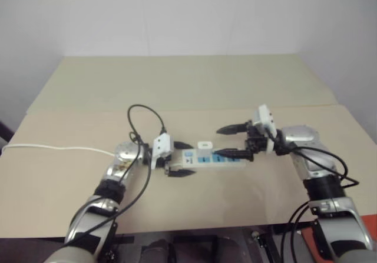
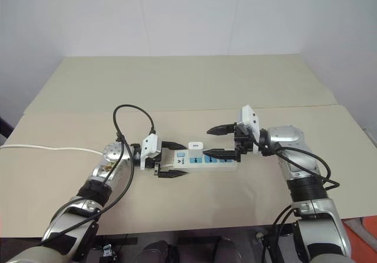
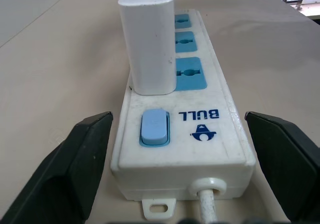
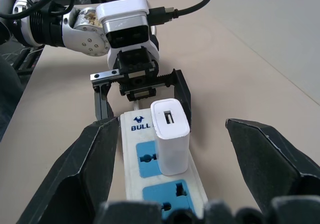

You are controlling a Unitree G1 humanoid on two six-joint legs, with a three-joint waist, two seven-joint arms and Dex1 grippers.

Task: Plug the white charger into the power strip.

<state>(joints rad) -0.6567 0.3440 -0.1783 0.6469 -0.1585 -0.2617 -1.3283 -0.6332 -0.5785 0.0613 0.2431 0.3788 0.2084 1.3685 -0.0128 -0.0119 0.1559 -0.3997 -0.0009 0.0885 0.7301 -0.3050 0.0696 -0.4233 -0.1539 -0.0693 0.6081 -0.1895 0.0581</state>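
"BULL"-marked power strip, charger upright

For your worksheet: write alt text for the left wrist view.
A white charger stands upright, plugged into a white power strip lying on a beige table, beside a blue switch. The left gripper has open jaws either side of the strip's cord end.

Table bare beyond power strip; white charger upright in socket (sole obstruction).
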